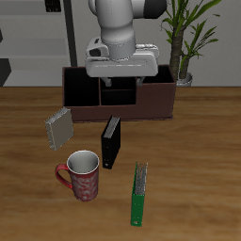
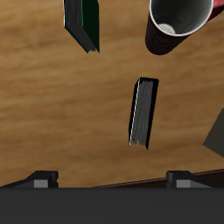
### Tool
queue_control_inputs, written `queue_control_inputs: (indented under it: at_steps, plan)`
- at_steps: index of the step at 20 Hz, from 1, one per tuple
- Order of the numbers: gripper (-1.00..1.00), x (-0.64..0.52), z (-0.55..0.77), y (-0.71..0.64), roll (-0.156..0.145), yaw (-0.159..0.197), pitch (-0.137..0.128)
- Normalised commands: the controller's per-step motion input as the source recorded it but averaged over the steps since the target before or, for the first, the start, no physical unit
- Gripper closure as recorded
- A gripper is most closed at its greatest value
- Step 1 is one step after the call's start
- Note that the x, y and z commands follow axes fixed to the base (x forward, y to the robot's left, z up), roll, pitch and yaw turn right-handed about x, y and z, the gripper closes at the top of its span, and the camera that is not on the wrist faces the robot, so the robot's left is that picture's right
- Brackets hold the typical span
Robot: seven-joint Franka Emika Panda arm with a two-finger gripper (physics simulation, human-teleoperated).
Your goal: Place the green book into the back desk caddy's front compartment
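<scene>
Here the white-and-grey end effector [image 1: 119,83] hangs above the back of the wooden counter [image 1: 202,160], its broad body over the back edge of the long, low, dark reddish-brown wooden desk caddy [image 1: 155,99], with partitions and cells still visible below and beside it. Its jaws stand apart, with nothing between them; in the wrist view only the two dark fingertips [image 2: 41,178] show, cut off at the frame's edge and set wide.

The thin bright green hardcover book [image 1: 138,193] stands on the counter near the front edge, well apart from the caddy, pale page edges turned upward. In the wrist view it is cropped [image 2: 84,22], with only one end visible.

The thin black book [image 1: 111,141] stands between the caddy and the green book; the wrist view shows its pale page edge [image 2: 143,112]. The grey book [image 1: 58,128] stands tilted near the caddy's end and appears in the wrist view only as a dark corner [image 2: 215,133]. The red patterned mug [image 1: 82,176], white inside, stands beside the green book, and is partly cut off in the wrist view [image 2: 178,24]. A potted green plant [image 1: 185,38] rises behind the caddy, its pot half hidden.

No writing or label can be read on any cover.
</scene>
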Motion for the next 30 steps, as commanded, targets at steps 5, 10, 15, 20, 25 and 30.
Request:
queue_control_inputs:
  at_steps: [5,10,15,20,25,30]
  plan:
    - [-1.0,0.34,0.16,0.11,0.005,0.083,-0.085]
    - [-1.0,0.36,0.16,0.08,0.008,-0.03,-0.006]
    - [-1.0,0.53,0.12,0.18,-0.052,-0.008,-0.032]
    - [-1.0,0.42,0.07,0.04,-0.045,-0.008,-0.031]
    - [-1.0,0.5,-0.01,0.03,-0.056,-0.04,-0.004]
    - [-1.0,0.37,-0.03,0.03,-0.064,-0.005,-0.013]
